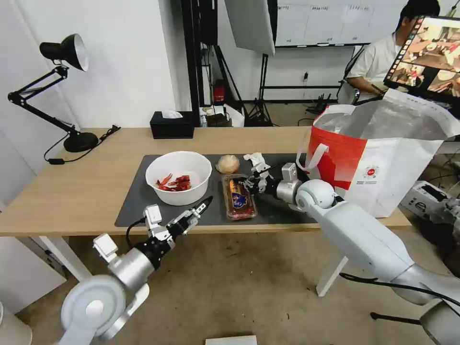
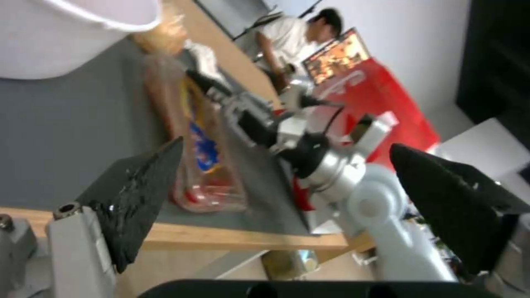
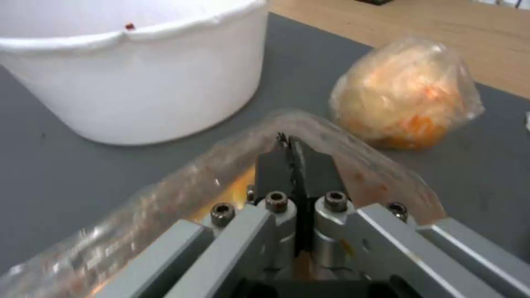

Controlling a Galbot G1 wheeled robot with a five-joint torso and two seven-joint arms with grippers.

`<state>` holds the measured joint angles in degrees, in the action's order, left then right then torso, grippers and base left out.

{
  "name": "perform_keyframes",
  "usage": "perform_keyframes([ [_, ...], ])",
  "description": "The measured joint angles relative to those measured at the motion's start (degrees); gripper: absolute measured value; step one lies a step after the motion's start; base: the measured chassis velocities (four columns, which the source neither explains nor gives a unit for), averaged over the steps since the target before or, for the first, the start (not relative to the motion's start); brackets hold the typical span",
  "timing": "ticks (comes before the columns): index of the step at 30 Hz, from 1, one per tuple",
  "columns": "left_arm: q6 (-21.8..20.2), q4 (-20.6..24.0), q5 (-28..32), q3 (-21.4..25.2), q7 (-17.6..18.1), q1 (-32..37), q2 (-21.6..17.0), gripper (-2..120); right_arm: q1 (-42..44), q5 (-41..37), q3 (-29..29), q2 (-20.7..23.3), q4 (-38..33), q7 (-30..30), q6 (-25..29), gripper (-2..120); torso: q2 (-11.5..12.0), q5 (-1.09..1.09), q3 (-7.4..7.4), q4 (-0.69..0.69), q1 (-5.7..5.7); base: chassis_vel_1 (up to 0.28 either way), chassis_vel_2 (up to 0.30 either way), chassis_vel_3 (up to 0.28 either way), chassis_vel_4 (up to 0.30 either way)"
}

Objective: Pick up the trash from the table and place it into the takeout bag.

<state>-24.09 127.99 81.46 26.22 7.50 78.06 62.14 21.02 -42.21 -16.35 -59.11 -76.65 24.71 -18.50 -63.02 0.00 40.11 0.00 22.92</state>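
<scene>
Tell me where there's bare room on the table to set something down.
Bare wood lies on the table left of the mat, between lamp base and front edge. Crowded: mid-mat, where bowl, wrapped ball, tissue and tray cluster around the right gripper.

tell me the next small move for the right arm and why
Probably lift the clear tray straight up off the mat. The right gripper looks shut on its rim, the tray seems still on the mat, and the takeout bag stands open to the right.

Studio lab; softbox [image 1: 250,21], whiteboard [image 1: 335,21]
</scene>
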Motion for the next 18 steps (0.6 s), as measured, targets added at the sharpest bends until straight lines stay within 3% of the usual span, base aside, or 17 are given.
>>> perform_keyframes([
  [4, -1.11, -2.84, 0.15, -2.18, 3.15, -3.24, -0.07, 100, -0.62, -0.11, -0.54, -0.53, 0.35, 0.03, 0.00, 0, 0.00, -0.01, 0.00, 0.02, 0.00, 0.000, 0.000, 0.000, 0.000],
  [9, -1.93, -6.71, 0.35, -5.27, 4.59, -6.89, -0.62, 100, -0.72, -0.12, -0.68, -0.56, 0.31, -0.15, -0.11, 0, 0.00, 0.00, 0.00, -0.01, 0.00, 0.000, 0.000, 0.000, 0.000],
  [18, -2.10, -9.51, 0.49, -7.65, 7.08, -11.05, -0.78, 100, -1.48, -0.12, -1.42, -0.52, 1.15, -0.03, -0.14, 0, 0.00, 0.00, 0.00, 0.00, 0.00, 0.000, 0.000, 0.000, 0.000],
])
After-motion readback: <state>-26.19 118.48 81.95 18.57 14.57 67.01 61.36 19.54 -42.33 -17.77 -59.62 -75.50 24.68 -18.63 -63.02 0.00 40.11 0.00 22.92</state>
